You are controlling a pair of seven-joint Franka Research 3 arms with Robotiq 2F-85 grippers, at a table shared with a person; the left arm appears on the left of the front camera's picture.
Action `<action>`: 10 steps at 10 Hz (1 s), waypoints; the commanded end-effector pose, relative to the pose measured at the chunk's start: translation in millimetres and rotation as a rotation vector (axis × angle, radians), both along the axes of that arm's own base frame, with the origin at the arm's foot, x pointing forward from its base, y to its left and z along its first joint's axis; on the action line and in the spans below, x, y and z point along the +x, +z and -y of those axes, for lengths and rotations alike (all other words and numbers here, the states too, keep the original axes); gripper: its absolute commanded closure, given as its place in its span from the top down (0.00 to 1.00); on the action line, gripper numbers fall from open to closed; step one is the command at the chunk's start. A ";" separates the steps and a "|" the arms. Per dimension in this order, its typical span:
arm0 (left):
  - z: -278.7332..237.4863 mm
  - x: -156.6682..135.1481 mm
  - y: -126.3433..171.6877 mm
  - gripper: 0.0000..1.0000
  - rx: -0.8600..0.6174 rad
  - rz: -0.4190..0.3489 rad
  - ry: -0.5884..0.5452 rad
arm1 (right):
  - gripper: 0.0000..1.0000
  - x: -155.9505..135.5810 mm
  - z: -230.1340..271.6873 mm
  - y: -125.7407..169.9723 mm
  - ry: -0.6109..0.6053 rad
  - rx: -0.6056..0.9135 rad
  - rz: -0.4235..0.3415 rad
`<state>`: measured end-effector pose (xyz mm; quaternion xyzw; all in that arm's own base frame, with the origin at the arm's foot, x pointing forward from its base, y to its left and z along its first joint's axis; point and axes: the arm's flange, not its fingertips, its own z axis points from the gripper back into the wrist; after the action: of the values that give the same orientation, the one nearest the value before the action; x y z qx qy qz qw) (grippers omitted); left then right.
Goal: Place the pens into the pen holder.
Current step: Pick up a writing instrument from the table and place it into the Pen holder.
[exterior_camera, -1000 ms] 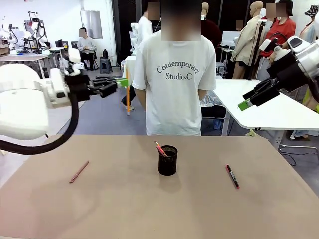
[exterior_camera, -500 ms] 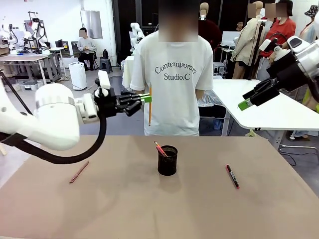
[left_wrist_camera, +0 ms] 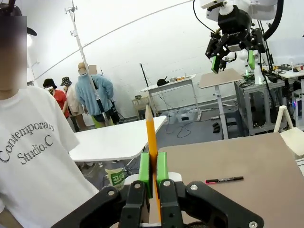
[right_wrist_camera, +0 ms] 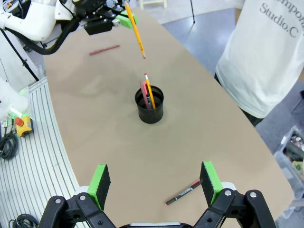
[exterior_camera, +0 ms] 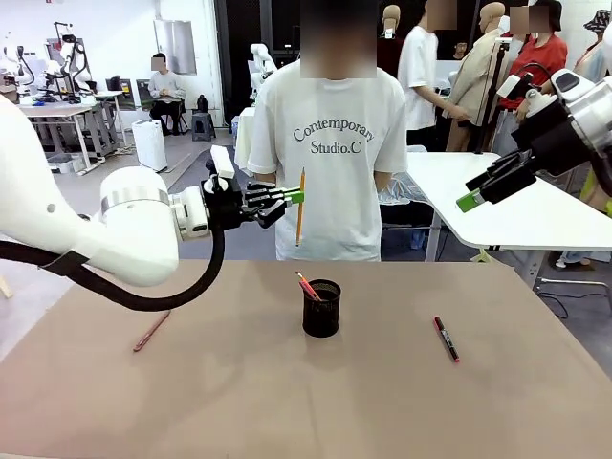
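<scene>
Tabletop (exterior_camera: 239, 402): L tool (exterior_camera: 295, 198) clamps pencil (exterior_camera: 299, 206), R tool (right_wrist_camera: 154, 176) spread; R-wrist cam shows pens (right_wrist_camera: 147, 90) in holder (right_wrist_camera: 150, 113).

Illumination is bright, even and diffuse, coming from overhead. The worktop (exterior_camera: 239, 382) carries only faint, soft-edged shadows, including one beside the pen holder (right_wrist_camera: 150, 111). No harsh glare noted. Front view is sharp. Both wrist views bend straight lines near the edges; the white wall (left_wrist_camera: 142, 42) reads nearly washed out.
</scene>
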<state>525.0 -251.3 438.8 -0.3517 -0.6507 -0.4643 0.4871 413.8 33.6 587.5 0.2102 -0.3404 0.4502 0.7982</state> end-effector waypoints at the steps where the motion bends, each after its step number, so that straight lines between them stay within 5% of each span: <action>1: -8.6 -2.1 17.1 0.00 0.004 0.039 0.017 | 1.00 1.2 0.5 0.7 0.011 0.018 0.007; 10: 35.5 13.7 -35.0 0.00 -0.050 -0.019 -0.104 | 1.00 1.2 0.5 0.7 0.011 0.018 0.007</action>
<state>532.5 -283.9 408.2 -0.4015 -0.6360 -0.4628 0.4692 413.8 33.5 587.5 0.2102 -0.3404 0.4502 0.7983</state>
